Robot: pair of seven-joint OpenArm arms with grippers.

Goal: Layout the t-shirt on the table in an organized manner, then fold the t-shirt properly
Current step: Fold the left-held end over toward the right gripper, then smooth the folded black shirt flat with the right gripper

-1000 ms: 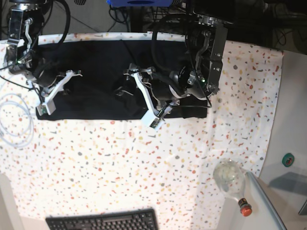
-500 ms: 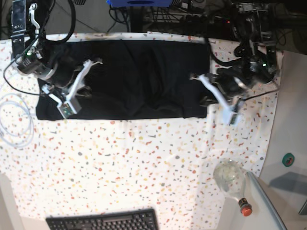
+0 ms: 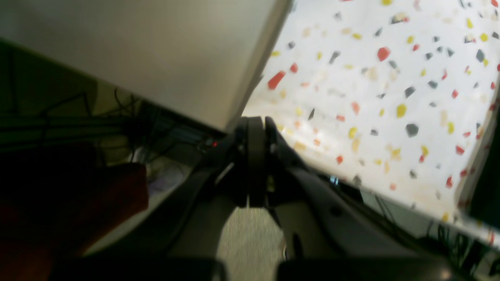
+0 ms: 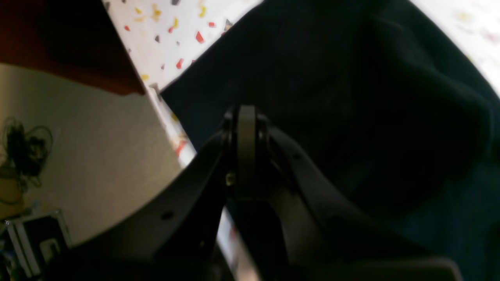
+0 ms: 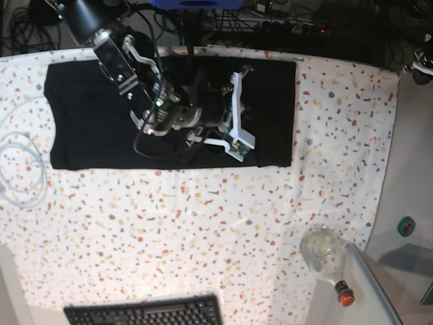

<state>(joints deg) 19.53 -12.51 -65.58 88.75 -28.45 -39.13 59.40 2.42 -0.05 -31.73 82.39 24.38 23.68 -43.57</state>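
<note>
The black t-shirt [image 5: 88,115] lies spread as a wide flat rectangle along the far side of the speckled table [image 5: 203,230]. My right gripper [image 5: 233,116] reaches from the upper left and hovers over the shirt's middle right. In the right wrist view the right gripper [image 4: 246,117] is shut with nothing seen between its jaws, and the dark t-shirt [image 4: 371,97] lies beneath it. In the left wrist view my left gripper [image 3: 256,123] is shut and empty, out past the corner of the table [image 3: 390,78]. Almost none of the left arm shows in the base view.
A black keyboard [image 5: 145,313] sits at the near edge. A clear bottle with a red cap [image 5: 328,261] lies at the near right. A white cable [image 5: 20,169] loops at the left. A plain grey side surface [image 5: 413,169] holds a green tape roll [image 5: 406,225].
My right arm swung from the shirt's left end to over its middle. My left arm moved off the shirt to the far right, leaving the base view, and its gripper closed.
</note>
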